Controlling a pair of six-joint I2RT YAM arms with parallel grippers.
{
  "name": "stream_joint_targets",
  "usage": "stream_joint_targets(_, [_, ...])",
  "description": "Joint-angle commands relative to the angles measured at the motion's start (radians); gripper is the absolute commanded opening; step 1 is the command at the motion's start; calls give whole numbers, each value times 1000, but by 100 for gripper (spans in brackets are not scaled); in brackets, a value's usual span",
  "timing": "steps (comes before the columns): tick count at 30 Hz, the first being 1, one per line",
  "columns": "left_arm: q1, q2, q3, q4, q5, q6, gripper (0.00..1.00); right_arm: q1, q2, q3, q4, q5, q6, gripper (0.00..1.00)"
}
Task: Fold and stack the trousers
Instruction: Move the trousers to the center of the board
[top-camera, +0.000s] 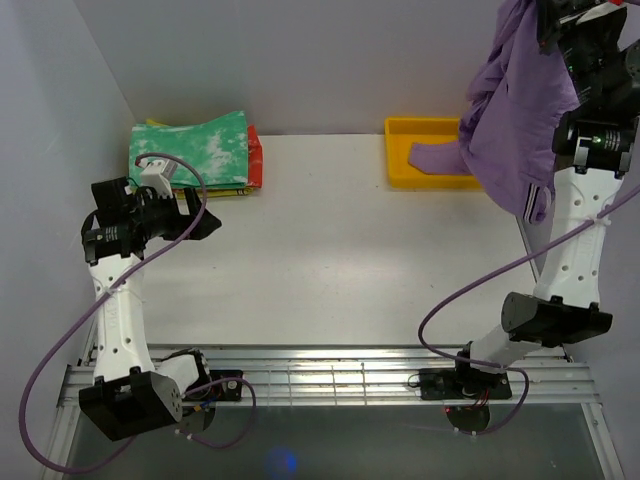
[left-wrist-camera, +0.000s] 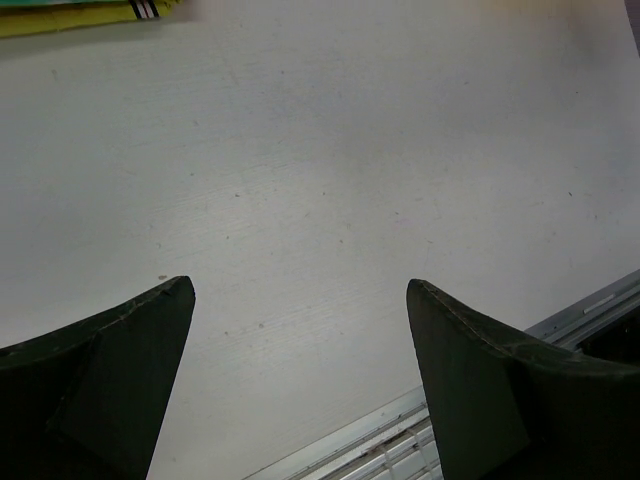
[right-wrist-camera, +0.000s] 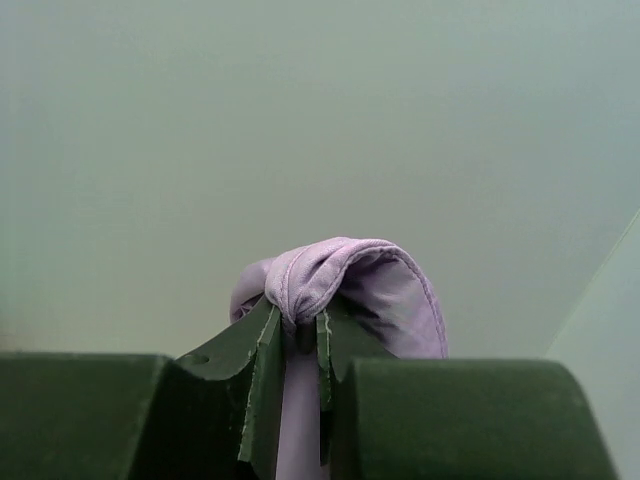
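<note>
We note left jaws wide apart, empty, over the desk (top-camera: 330, 250) well left of the yellow tray (top-camera: 400, 140), likely ready to assist | right jaws clamped on a fold of the trousers (top-camera: 515, 110), raised above the tray's right end so the cloth hangs clear | one leg end lies in the tray.

Right pincer (right-wrist-camera: 298, 322) raised high, clamped; left pincer (left-wrist-camera: 300, 288) low, spread.

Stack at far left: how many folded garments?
3: a green-and-white one on top, a red one showing at its right edge, a yellow one showing along its near edge. Others may be hidden underneath.
</note>
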Motion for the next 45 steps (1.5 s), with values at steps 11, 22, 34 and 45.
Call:
stream_joint_targets(11, [-3,-117,46,-2,109,9,98,3,-296,-244,312,-179,228,8])
stream_joint_targets(22, [-5,-83,-5,24,165,98,98,265,-448,-1003,125,-63,227,8])
stream_joint_targets(34, [-52,19,-9,-17,266,298,96,301,-141,-913,-242,-103,-35,79])
stream_joint_targets(45, [-270,174,64,35,187,289,96,-59,-261,-1077,-616,-73,-468,98])
